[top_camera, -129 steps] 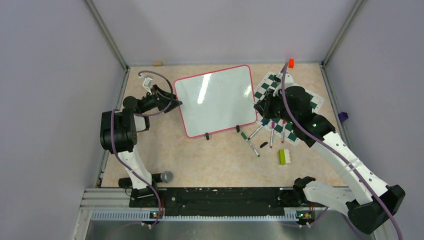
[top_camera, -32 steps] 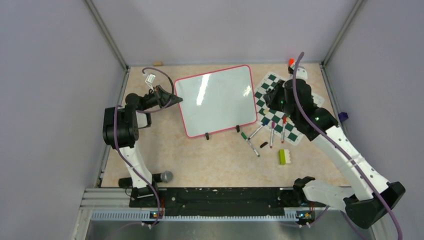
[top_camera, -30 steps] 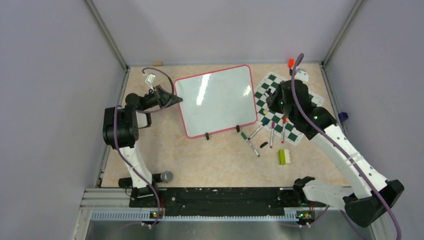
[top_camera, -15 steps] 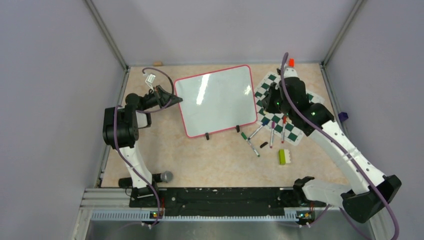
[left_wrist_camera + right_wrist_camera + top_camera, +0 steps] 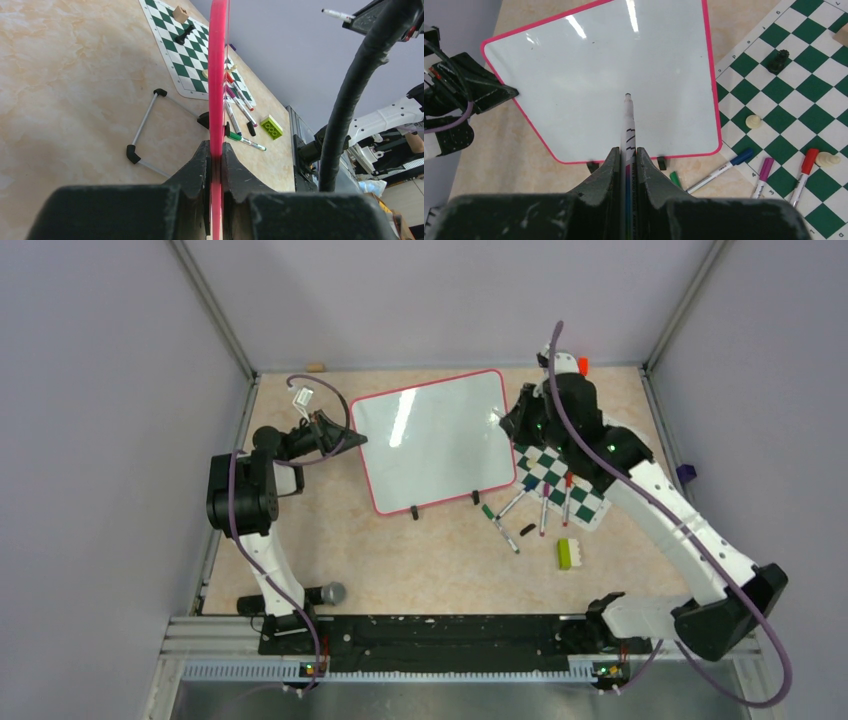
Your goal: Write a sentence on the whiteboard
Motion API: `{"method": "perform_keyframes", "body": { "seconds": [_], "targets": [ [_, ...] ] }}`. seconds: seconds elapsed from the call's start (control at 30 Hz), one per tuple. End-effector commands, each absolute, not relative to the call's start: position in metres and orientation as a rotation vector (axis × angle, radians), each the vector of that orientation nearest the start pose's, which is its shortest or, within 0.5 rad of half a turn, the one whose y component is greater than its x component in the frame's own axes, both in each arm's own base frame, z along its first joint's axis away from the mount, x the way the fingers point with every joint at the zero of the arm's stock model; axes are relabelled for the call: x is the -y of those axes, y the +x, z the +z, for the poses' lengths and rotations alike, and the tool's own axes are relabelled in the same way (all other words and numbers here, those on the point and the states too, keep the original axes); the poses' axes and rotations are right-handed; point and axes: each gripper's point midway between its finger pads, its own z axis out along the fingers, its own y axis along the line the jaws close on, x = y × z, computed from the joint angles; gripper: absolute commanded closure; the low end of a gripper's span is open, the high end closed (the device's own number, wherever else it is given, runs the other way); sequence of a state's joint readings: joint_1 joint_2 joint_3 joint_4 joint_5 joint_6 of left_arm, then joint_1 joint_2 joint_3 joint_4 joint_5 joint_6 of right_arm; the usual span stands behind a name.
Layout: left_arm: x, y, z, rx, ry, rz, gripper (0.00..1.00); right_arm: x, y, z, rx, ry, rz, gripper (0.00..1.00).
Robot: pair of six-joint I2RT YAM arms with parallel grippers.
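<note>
Here, left end effector (image 5: 216,150) clamped on whiteboard (image 5: 599,75) rim, right end effector (image 5: 626,152) gripping marker (image 5: 628,125), chess mat (image 5: 794,90) beside.

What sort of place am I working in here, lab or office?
Probably a lab test cell: grey partition walls enclose the table, a metal mounting rail edges it, and props lie about, a chess mat and markers.

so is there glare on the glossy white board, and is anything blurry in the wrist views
Top external: a bright streak of glare crosses the glossy white board with the pink-red rim. Right wrist: two streaks near its far edge; the white marker in the right gripper is sharp. Left wrist: the left gripper and rim look soft up close; the green-and-white checkered chess mat is crisp.
</note>
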State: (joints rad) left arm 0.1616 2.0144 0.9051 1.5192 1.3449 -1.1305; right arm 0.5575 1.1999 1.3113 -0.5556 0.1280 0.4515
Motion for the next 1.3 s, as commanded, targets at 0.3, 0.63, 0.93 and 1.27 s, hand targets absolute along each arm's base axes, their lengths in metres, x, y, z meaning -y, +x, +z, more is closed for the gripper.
{"method": "perform_keyframes", "body": {
  "seconds": [0.3, 0.63, 0.93, 1.27],
  "targets": [
    [0.123, 0.391, 0.185, -1.572, 0.524, -1.466, 1.0, -0.291, 0.341, 0.335, -2.024, -0.206, 0.738, 1.0],
    [0.123, 0.393, 0.185, -1.577, 0.521, -1.475, 1.0, -0.376, 0.353, 0.36, -1.883, -0.41, 0.784, 1.0],
    [0.124, 0.391, 0.185, -1.573, 0.527, -1.467, 1.0, -0.438, 0.364, 0.324, -1.922, -0.517, 0.585, 1.0],
    [0.124, 0.39, 0.186, -1.571, 0.529, -1.464, 1.0, -0.454, 0.379, 0.312, -1.918, -0.378, 0.602, 1.0]
  ]
}}
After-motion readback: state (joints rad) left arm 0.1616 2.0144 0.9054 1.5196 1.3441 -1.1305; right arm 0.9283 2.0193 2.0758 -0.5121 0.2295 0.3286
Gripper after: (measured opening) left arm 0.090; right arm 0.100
